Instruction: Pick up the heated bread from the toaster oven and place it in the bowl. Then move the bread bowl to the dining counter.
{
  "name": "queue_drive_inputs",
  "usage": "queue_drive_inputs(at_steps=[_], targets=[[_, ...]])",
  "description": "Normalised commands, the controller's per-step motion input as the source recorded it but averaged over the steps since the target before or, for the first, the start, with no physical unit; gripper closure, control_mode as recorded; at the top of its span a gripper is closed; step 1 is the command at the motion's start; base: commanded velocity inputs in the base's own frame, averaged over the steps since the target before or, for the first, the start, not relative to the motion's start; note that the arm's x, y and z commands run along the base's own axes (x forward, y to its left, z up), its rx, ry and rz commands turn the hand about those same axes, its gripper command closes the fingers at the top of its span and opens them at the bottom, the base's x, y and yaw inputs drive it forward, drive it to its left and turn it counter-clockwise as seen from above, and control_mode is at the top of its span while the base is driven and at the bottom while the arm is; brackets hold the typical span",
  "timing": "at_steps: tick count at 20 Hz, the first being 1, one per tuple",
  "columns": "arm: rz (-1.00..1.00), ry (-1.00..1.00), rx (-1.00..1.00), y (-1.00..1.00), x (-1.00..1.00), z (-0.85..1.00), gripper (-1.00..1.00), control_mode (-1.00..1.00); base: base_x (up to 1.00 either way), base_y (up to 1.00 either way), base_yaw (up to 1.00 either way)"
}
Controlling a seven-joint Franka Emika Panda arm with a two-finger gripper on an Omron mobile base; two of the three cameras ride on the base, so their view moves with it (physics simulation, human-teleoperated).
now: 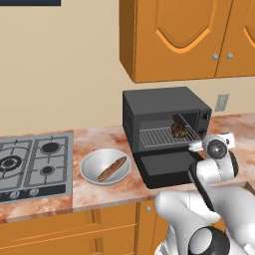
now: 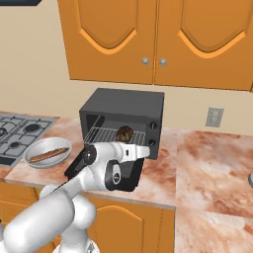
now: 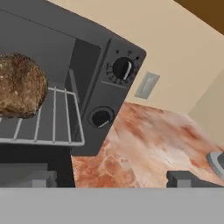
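A robot gripper, jaws standing wide apart, is approaching the heated bread sitting on the open toaster oven rack, ready to grasp it.

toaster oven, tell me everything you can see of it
The toaster oven is a black, boxy countertop unit that looks like matte metal. It stands upright on the marbled counter under the orange wall cabinets. Its drop-down door lies open and flat. Inside, a wire rack carries the dark brown heated bread. Two round knobs sit on its right front panel.
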Motion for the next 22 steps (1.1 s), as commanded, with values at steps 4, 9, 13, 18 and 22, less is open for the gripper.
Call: queue_drive_inputs(at_steps=[4, 9, 13, 18, 22], targets=[[0.0, 0.52, 0.33, 0.18, -0.14, 1.0, -1.0, -1.0, 0.0, 0.0, 0.0], [0.0, 0.23, 0.36, 0.14, 0.0, 0.42, -1.0, -1.0, 0.0, 0.0, 0.0], [0.0, 0.0, 0.45, 0.05, 0.02, -0.21, -1.0, -1.0, 0.0, 0.0, 0.0], [0.0, -0.11, 0.19, 0.16, 0.35, -0.72, -1.0, -1.0, 0.0, 0.0, 0.0], [0.0, -0.02, -0.01, 0.39, 0.43, -0.25, -1.0, -1.0, 0.0, 0.0, 0.0]])
